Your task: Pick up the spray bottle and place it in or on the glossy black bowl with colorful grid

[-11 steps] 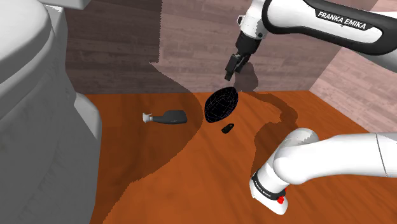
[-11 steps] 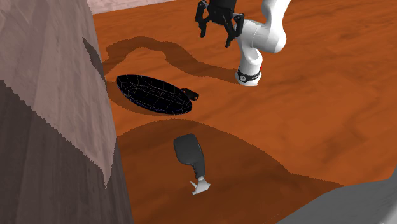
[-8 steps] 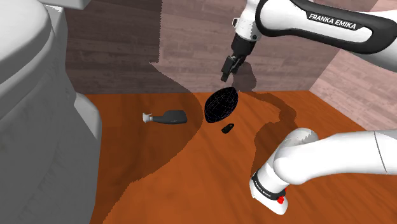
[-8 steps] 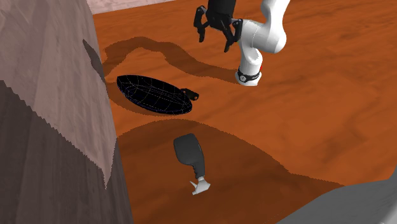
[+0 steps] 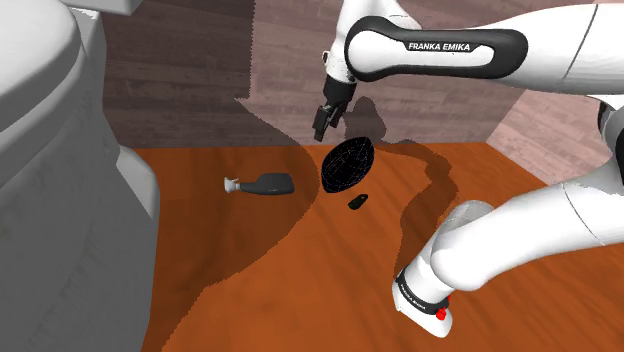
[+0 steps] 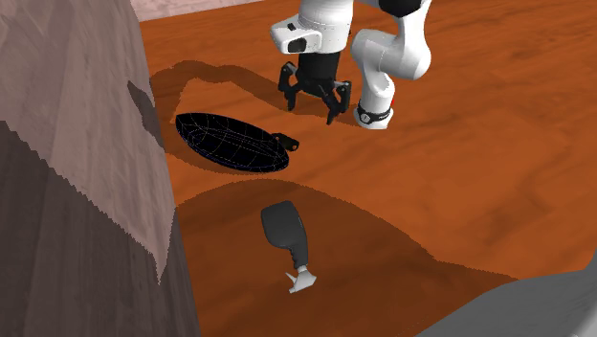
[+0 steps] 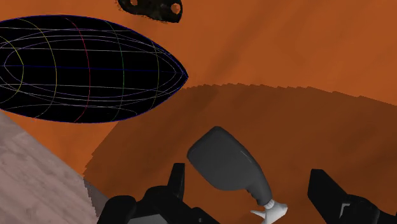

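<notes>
Bright, even light on the orange floor [image 6: 497, 172]; hard, jagged-edged shadows cross it, one covering the spray bottle [image 6: 284, 226].

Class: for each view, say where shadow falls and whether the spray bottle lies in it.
Shoulder view: spray bottle lies in broad shade; the shadow of the arm falls beside the bowl. Second exterior view: the spray bottle lies in a curved dark patch. Wrist view: jagged-edged shade under the spray bottle.

Gripper [image 7: 248, 178] still short of the spray bottle [image 7: 222, 159]
Its fingers [image 7: 177, 181] stand wide apart, framing the grey bottle lying on its side; the black gridded bowl [image 7: 76, 70] lies near.
</notes>
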Available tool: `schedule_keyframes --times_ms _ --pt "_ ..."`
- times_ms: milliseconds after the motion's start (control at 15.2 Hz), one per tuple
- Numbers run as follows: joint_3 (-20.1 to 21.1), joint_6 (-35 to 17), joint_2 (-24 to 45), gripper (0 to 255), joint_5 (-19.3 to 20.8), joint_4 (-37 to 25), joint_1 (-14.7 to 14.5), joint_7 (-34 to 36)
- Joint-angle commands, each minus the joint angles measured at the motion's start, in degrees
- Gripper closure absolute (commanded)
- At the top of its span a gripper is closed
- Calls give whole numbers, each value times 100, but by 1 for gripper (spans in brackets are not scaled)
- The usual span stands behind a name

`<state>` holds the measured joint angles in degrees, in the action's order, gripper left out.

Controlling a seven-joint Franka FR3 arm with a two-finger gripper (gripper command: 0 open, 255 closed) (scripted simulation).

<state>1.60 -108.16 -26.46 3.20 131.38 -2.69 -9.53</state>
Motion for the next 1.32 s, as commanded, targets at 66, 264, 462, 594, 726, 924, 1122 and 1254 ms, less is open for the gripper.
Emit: schedule_keyframes --times_ms 66,264,462,594,726,924,1122,1254 --pt "52 -325 600 0 -2 -184 -64 -66" --pt "116 -635 1214 0 9 -394 -125 -115" --pt "183 -900 1840 0 35 -657 -184 -157" --pt "228 -1050 2261 0 62 -863 -224 -181" --pt "273 -1179 2685 0 96 -1092 -264 -202" --pt "335 -1332 3325 0 160 -1479 -331 -230" --pt "390 -1434 3969 0 237 -1920 -406 -255" --pt "421 -1474 4402 0 293 -2244 -463 -274"
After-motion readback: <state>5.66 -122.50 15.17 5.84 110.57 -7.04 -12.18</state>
